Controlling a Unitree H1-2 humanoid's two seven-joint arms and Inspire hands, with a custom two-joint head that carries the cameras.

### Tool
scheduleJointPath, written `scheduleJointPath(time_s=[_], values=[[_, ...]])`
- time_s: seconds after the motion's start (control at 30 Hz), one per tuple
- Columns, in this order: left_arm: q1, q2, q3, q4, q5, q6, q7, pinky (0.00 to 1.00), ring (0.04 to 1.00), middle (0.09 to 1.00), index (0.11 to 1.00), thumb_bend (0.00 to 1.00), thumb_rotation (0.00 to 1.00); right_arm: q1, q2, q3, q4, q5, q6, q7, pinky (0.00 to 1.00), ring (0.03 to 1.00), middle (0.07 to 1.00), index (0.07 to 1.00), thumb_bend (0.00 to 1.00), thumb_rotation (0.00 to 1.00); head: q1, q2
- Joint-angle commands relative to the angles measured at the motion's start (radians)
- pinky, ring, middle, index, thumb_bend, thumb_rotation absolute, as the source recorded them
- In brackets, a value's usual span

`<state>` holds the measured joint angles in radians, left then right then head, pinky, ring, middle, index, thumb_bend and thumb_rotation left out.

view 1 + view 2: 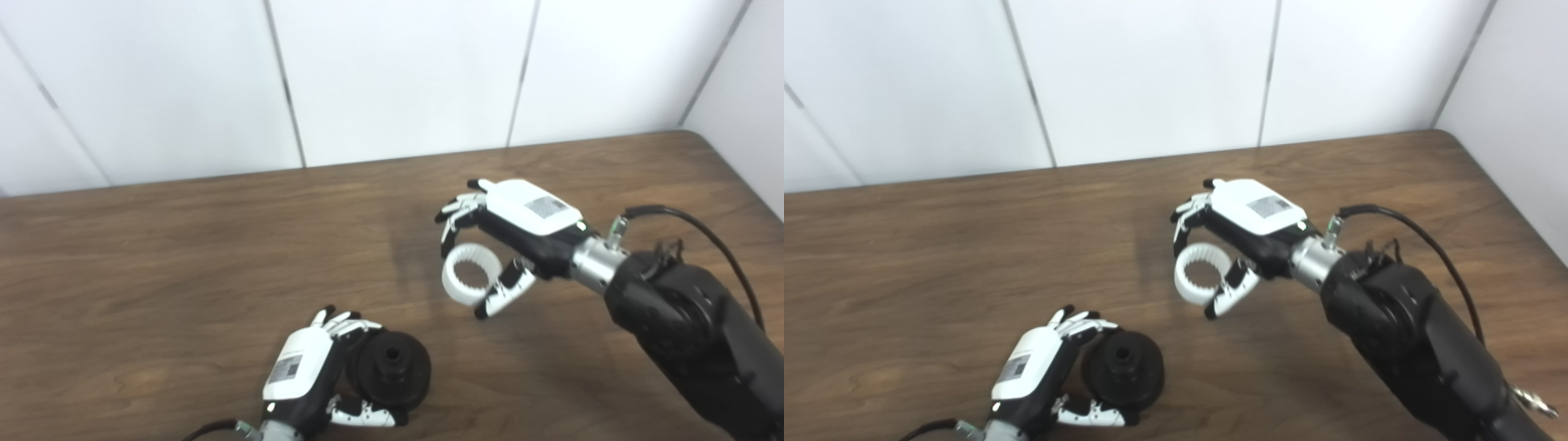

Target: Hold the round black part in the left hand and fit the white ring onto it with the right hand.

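The left hand (306,373) sat low at the near edge of the brown wooden table (184,257), its fingers (343,323) curled over the top of the round black part (392,366) and its thumb tucked under the lower rim, so the part was gripped with its stepped hub and centre hole facing up toward the viewer. Well apart from it, farther back and to the right, the right hand (520,229) held the white ring (470,274) between its bent fingers above and its thumb below (the ring's inner face showed small ridges all round). The ring hung clear of the black part, its opening turned roughly toward the viewer
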<state>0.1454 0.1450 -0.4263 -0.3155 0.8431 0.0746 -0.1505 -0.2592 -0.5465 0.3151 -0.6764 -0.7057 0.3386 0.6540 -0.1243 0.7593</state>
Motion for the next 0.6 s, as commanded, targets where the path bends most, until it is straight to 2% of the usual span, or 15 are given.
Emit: scheduleJointPath(time_s=[0.0, 0.37, 0.57], values=[[-0.006, -0.012, -0.019, 0.01, 0.026, 0.015, -0.02, 1.0, 0.879, 0.783, 0.483, 0.52, 0.05, -0.031, 0.016, -0.003, -0.052, -0.009, -0.017, 0.019, 1.0, 0.884, 0.825, 0.483, 0.52, 0.13, 0.006, 0.007], [-0.022, -0.037, -0.034, 0.01, 0.041, 0.042, -0.028, 1.0, 0.884, 0.785, 0.483, 0.52, 0.06, -0.02, 0.079, 0.018, -0.14, 0.002, -0.035, 0.116, 1.0, 0.879, 0.808, 0.482, 0.52, 0.14, 0.052, 0.043], [-0.027, -0.043, -0.034, 0.013, 0.037, 0.047, -0.031, 1.0, 0.891, 0.786, 0.482, 0.52, 0.05, -0.016, 0.106, 0.033, -0.161, -0.013, -0.017, 0.173, 1.0, 0.898, 0.816, 0.483, 0.52, 0.13, 0.06, 0.064]])
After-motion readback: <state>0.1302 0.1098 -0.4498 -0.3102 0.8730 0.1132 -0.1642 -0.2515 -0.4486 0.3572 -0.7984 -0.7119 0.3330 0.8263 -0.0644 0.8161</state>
